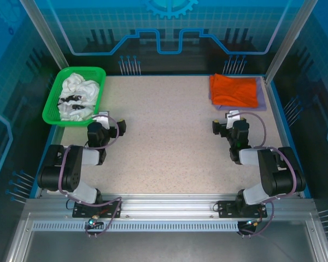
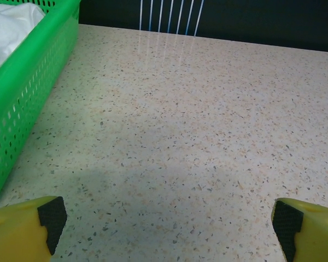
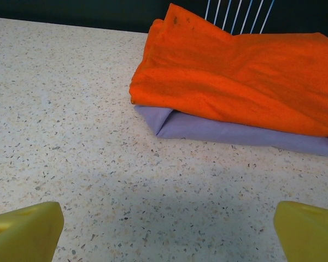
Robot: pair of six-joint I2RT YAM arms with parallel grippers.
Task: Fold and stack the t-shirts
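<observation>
left gripper (image 2: pixel 169 232) spread wide, nothing between the jaws, just speckled table (image 2: pixel 197 120) underneath. the green basket (image 2: pixel 27 93) sits close on its left, crumpled white t-shirts (image 1: pixel 79 95) with black print piled inside. right gripper (image 3: pixel 167 229) is equally wide and empty, low over the table, facing the stack: folded orange t-shirt (image 3: pixel 235 71) lying on top of the folded lavender t-shirt (image 3: pixel 229 134), in the far right corner.
</observation>
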